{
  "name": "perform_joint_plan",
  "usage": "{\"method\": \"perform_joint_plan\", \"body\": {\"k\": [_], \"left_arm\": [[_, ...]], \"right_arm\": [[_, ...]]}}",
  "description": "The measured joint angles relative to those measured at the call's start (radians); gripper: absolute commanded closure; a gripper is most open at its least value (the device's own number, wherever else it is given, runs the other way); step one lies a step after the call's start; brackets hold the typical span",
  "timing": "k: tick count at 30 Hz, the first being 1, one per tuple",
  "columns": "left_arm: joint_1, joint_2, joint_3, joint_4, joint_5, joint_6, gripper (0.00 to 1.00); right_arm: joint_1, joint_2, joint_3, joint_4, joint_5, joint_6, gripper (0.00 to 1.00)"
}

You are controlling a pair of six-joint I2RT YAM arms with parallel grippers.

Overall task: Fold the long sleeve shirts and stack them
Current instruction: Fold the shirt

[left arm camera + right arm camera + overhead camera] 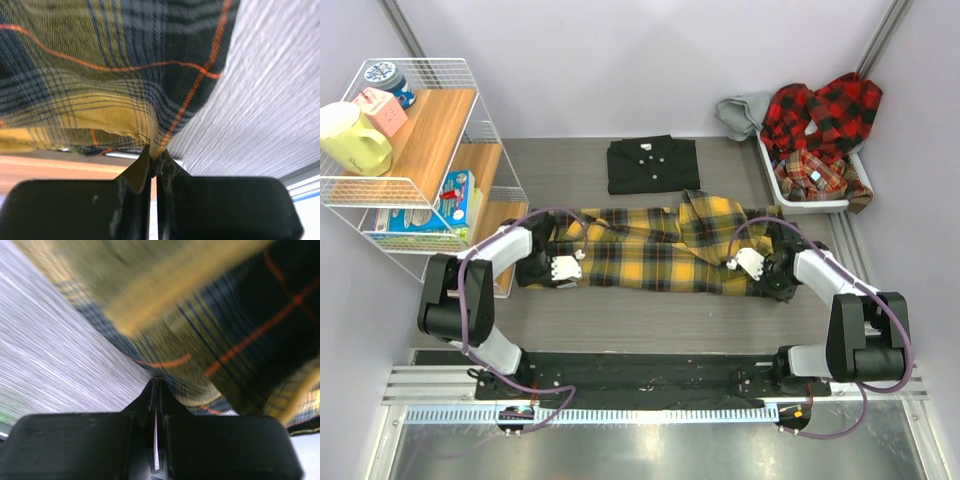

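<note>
Grey counter [620, 330] carries the yellow-and-black plaid flannel shirt [650, 250] spread at centre, with a folded black shirt [653, 165] at its 12 o'clock. Left tool [154, 159] at 9 o'clock and right tool [155, 385] at 3 o'clock each pinch its fabric tight.

The yellow-and-black plaid flannel shirt [650, 250] lies spread crosswise at centre. At its 12 o'clock lies the folded black button-up shirt [653, 165]. At 2 o'clock, the white plastic bin [810, 206] holds red-and-black plaid shirts [825, 115]. At 10 o'clock stands the white wire shelf rack [435, 135].
</note>
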Motion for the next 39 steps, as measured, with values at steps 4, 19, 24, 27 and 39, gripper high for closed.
{"method": "perform_joint_plan", "body": {"k": [4,19,24,27,39], "left_arm": [[0.015,-0.059,-0.015,0.002,0.0,0.056,1.0],[0.028,-0.164,-0.049,-0.002,0.004,0.145,0.94],[0.028,-0.164,-0.049,-0.002,0.004,0.144,0.93],[0.028,-0.162,-0.049,-0.002,0.005,0.144,0.92],[0.035,-0.151,-0.064,0.019,0.004,0.151,1.0]], "right_arm": [[-0.067,0.0,0.018,-0.032,0.004,-0.045,0.99],[-0.167,-0.061,0.135,-0.198,-0.209,-0.082,0.38],[-0.182,-0.014,0.135,-0.183,-0.268,-0.057,0.41],[-0.208,0.055,0.135,-0.161,-0.284,-0.052,0.47],[-0.242,0.151,0.139,-0.095,-0.268,-0.053,0.99]]}}
